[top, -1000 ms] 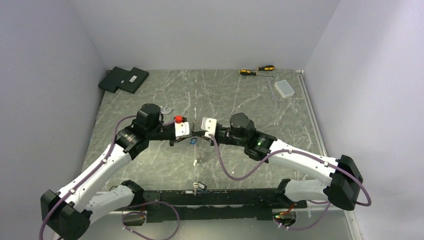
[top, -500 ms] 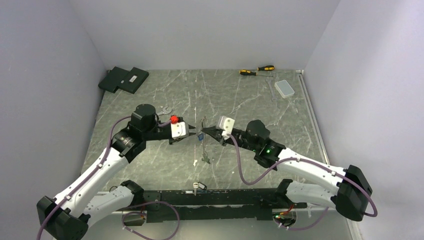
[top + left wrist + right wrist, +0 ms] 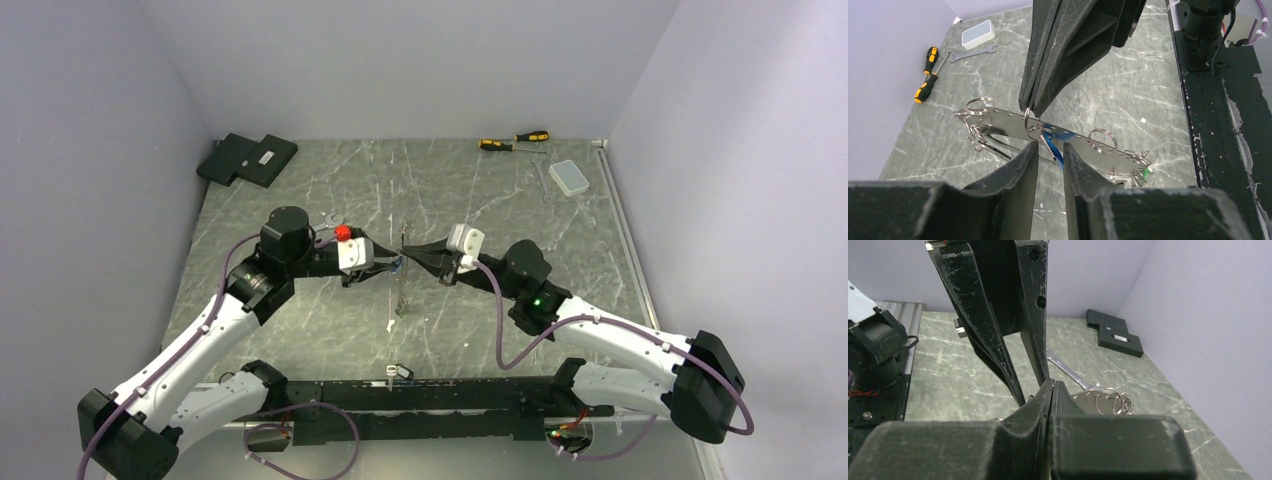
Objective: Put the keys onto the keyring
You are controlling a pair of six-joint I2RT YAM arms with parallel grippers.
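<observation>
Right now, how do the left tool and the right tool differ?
The left tool is open, the blue key in its gap; the right tool is shut, pinching a small ring on the metal strip. From overhead, the left tool reaches in from the left, the right tool from the right. Both meet mid-strip.

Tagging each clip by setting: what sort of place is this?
Probably a lab test cell, not a home: plain pale walls box in a marbled table, two arms sit on a black rail, and screwdrivers lie at the back.
</observation>
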